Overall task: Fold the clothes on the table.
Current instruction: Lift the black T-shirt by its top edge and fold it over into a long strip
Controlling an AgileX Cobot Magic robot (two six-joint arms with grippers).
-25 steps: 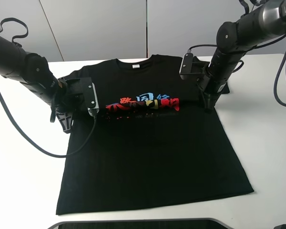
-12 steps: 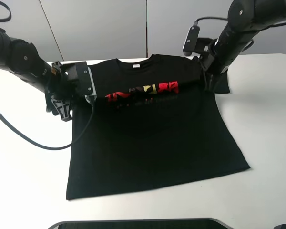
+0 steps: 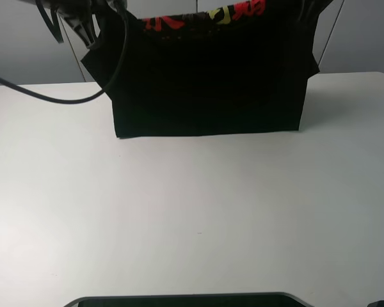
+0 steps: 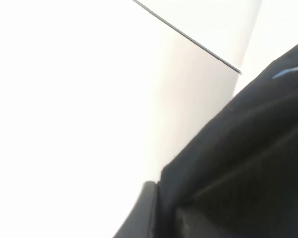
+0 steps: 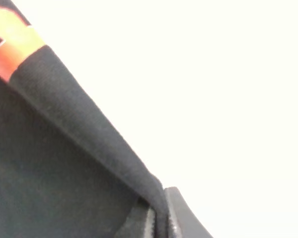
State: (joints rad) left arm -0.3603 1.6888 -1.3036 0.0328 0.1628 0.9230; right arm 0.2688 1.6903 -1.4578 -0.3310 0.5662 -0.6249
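As you are viewing the high camera, the clothes (image 3: 208,83) are hanging across the upper centre of the frame, print (image 3: 205,14) at the top edge, hem (image 3: 208,131) ending at the table (image 3: 192,217) just above mid-frame; contact is not discernible. You are holding the left gripper (image 4: 156,208) and right gripper (image 5: 156,218) closed tight, each pinching the black fabric.

1. Black short-sleeved T-shirt (image 3: 208,83): hangs vertically, spread wide, printed side facing the high camera. Red and yellow characters sit at the frame's top edge; the collar is hidden behind the fold. Hem is straight and level over the table's far half; can't tell if it touches.
2. White matte table (image 3: 192,217): plain top, extends well past the T-shirt on both sides.
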